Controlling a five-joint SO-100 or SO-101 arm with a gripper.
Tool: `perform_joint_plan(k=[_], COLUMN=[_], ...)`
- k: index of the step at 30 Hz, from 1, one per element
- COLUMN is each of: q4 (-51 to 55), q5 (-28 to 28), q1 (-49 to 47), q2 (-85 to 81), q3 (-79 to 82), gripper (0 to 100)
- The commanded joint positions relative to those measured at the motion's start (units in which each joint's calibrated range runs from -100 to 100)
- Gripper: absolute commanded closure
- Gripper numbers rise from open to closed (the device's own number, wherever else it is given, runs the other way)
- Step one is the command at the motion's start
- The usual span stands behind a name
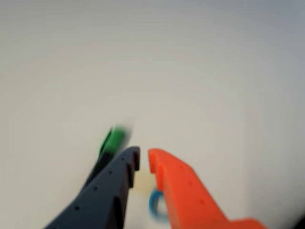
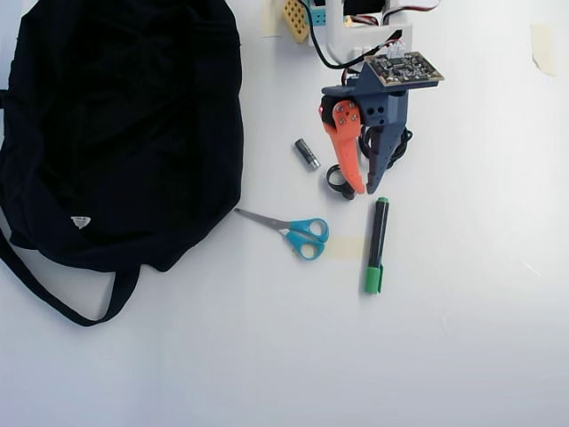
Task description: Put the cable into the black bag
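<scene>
The black bag (image 2: 124,124) lies flat at the left of the overhead view. The black cable (image 2: 336,179) is a small coil, mostly hidden under my gripper (image 2: 364,185); some of it shows right of the dark blue finger (image 2: 384,133). The gripper hangs above the coil with its jaws almost together and nothing between them. In the wrist view the gripper (image 1: 144,160) shows only a narrow gap with white table behind it, and the cable is out of view.
Blue-handled scissors (image 2: 300,233) lie between the bag and a black marker with a green cap (image 2: 376,245). A small battery (image 2: 307,153) lies left of the gripper. In the wrist view the green cap (image 1: 113,140) and a scissors handle (image 1: 154,205) show.
</scene>
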Motion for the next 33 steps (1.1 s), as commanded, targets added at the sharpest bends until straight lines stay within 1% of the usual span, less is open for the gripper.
perform_joint_plan(k=[1,10,15,16,19,21,25,31,33], q4=[13.26,37.64,42.98,43.92,48.75,50.47,50.82,52.45,52.45], q5=[0.34,0.39,0.44,1.13,6.06,8.31,10.62,18.59,20.06], q1=[0.13,0.06,-0.54,-0.69,-0.77,-0.77,-0.77,-0.77,-0.77], q2=[-5.01,-9.83,-12.15,-12.4,-12.48,-12.48,-12.57,-12.57,-12.57], q3=[-2.39,-2.39,-2.39,-2.39,-2.3,-2.3,-2.21,-2.21,-2.21], gripper=[98,98,98,98,98,98,98,98,98])
